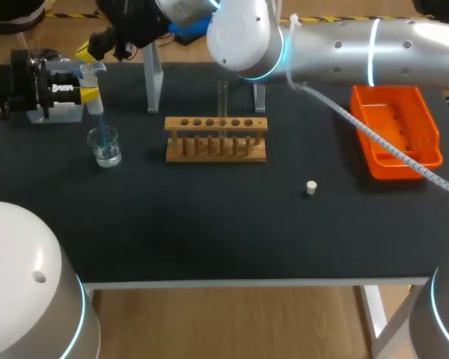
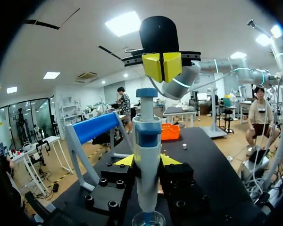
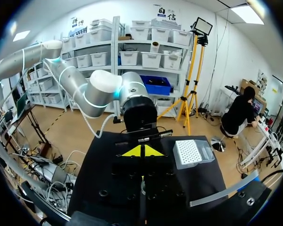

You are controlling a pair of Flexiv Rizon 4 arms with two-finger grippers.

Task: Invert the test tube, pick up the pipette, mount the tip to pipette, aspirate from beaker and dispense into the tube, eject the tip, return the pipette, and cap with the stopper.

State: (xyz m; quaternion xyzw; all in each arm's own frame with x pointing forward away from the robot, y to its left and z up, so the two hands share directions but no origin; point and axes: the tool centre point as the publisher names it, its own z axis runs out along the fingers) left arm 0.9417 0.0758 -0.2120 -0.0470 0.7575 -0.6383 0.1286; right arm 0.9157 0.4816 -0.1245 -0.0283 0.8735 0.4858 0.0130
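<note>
Half done, approx: left gripper (image 2: 146, 161) clamps pipette (image 2: 147, 141), tip (image 1: 99, 123) in beaker (image 1: 105, 146) left of rack (image 1: 216, 138). Right gripper (image 2: 162, 66), jaws pinched together, over plunger (image 2: 146, 92). Tube (image 1: 223, 101) upright in rack. To do: dispense, eject, return, cap w/ stopper (image 1: 311, 187) right of rack.

My left arm (image 1: 22, 284) and right arm (image 1: 374, 45) are fat silver-white tubes with glowing blue rings, a white curly cable (image 1: 393, 149) runs at 3 o'clock, and the black left end effector (image 2: 147, 160) and right end effector (image 3: 142, 150) have yellow tips.
</note>
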